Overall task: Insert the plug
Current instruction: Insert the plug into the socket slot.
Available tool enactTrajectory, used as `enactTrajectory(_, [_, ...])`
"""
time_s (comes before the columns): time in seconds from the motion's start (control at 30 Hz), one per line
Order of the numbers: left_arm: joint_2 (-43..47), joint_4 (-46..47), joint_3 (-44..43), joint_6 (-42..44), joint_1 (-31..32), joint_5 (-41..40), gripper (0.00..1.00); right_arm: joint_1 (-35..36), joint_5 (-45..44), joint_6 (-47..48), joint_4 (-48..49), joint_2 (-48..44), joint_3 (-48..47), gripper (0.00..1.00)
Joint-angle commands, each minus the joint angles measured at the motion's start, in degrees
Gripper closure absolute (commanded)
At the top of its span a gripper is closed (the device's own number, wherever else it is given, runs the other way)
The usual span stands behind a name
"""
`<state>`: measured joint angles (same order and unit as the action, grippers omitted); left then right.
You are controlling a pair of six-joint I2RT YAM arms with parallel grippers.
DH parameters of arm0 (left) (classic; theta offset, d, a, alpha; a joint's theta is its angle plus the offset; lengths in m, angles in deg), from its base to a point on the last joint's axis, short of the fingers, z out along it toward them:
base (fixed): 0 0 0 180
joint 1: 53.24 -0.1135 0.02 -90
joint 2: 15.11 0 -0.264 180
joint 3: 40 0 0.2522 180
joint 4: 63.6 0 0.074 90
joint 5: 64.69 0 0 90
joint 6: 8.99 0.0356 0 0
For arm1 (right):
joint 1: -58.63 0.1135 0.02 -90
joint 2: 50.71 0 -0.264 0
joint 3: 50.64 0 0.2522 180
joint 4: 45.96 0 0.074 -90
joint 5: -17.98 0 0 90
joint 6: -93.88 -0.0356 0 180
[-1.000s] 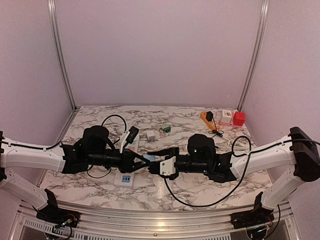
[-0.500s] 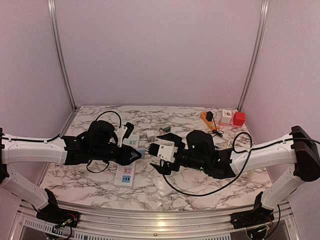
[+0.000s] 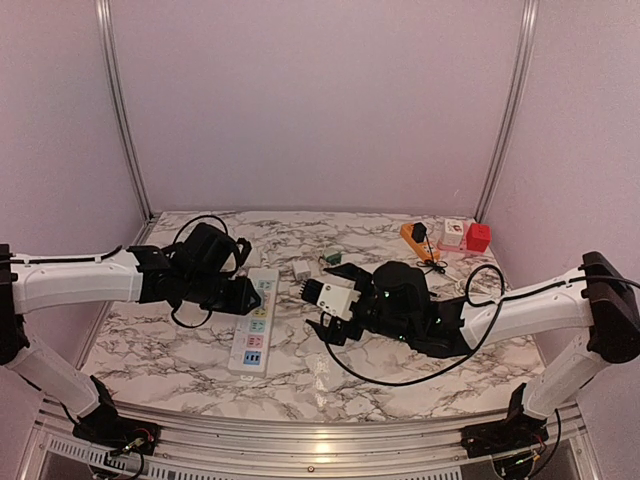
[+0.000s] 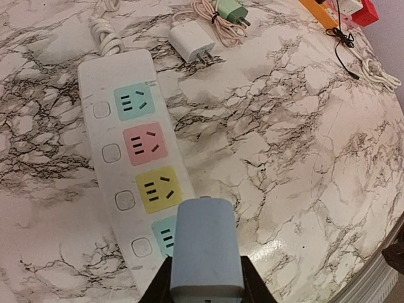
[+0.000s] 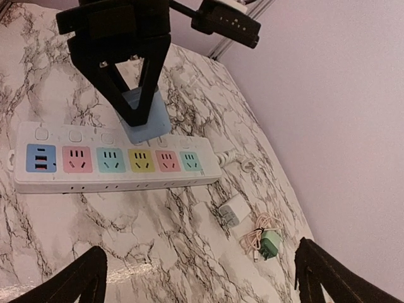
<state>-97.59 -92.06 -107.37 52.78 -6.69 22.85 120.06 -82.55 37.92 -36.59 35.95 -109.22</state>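
Lengthwise, from near edge toward far edge on the worktop's [image 3: 180, 372] left half, lies the white power strip [image 3: 253, 325]. The right gripper [image 5: 199, 278] hangs with jaws spread wide, empty. The left gripper [image 5: 134, 115] clamps the blue plug [image 4: 205, 246] above the strip's sockets.

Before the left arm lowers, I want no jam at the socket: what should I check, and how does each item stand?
1. Left jaws gripping the blue plug: ok.
2. Right jaws open and away from the plug: ok.
3. Sockets on the power strip unoccupied: ok.
4. Prongs lined up with a socket: cannot tell, they are hidden under the plug body.
5. The white charger and the green plug lie off the strip: ok.
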Motion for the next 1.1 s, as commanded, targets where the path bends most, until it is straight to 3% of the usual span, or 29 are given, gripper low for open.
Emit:
enactTrajectory(0.0, [0.06,-7.20,-5.17,-3.97,-1.41,-1.23,1.00,-0.43,-1.43,-1.24,1.50,-1.08,0.27,0.01])
enactTrajectory(0.27, [-3.66,-10.71,-5.82,-6.23,-2.64,-0.36,1.00,-0.48,-0.95,-1.71,2.32,-0.84,0.78,0.02])
enactTrajectory(0.4, [-5.19,-13.37,-7.67,-8.80,-3.14,-4.24,1.00,-0.44,-0.96,-1.83,2.43,-0.56,0.96,0.02])
enactTrajectory(0.5, [-4.19,-14.46,-8.33,-8.84,-3.17,-8.48,1.00,-0.44,-0.97,-1.93,2.53,-0.43,1.08,0.01])
enactTrajectory(0.77, [-2.11,-14.42,-9.17,-8.53,-3.37,-6.61,1.00,-0.49,-0.97,-2.19,2.90,0.33,0.99,0.02])
enactTrajectory(1.07, [-1.11,-16.78,-14.53,-9.10,-3.74,-9.67,1.00,-0.49,-1.12,-2.35,2.73,0.86,0.51,0.02])
